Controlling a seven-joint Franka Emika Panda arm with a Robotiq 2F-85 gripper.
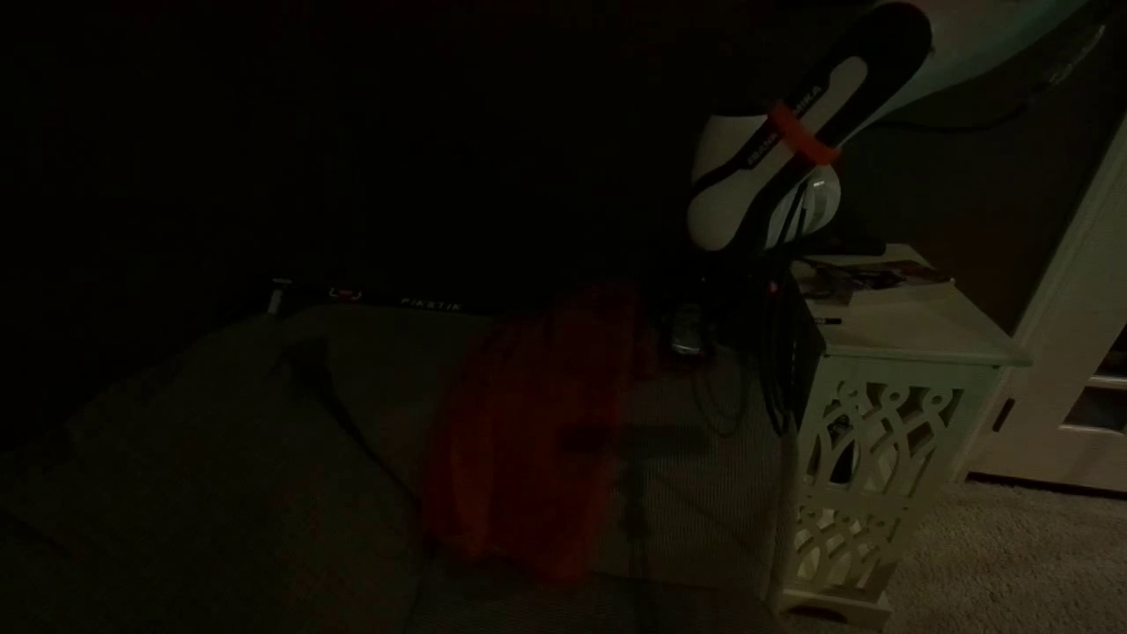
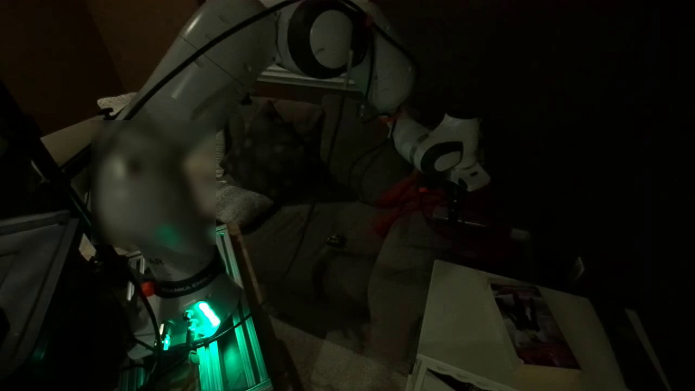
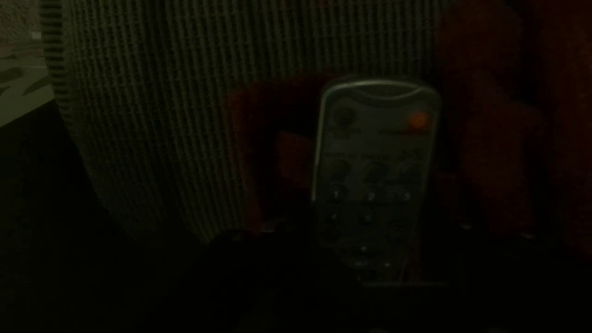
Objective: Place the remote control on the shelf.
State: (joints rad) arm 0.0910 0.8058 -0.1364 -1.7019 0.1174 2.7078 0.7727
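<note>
The scene is very dark. The remote control (image 3: 377,143) is grey with an orange button and number keys. In the wrist view it lies lengthwise between my gripper's dark fingers (image 3: 370,217), which sit against both its sides; its lower end is partly hidden. The remote also shows at the gripper in both exterior views (image 1: 687,330) (image 2: 469,221), over the couch and red cloth. My gripper (image 2: 455,205) appears shut on it. The white stand with latticed sides (image 1: 924,343), the shelf-like thing here, is beside the couch; its top also shows in an exterior view (image 2: 461,315).
A red cloth (image 1: 528,440) drapes over the couch (image 1: 696,519). A magazine or book (image 2: 535,326) lies on the stand's top, with a dark object (image 1: 858,246) behind it. A dark bar marked PIKSTIK (image 1: 431,305) lies along the couch. Cables hang from the arm beside the stand.
</note>
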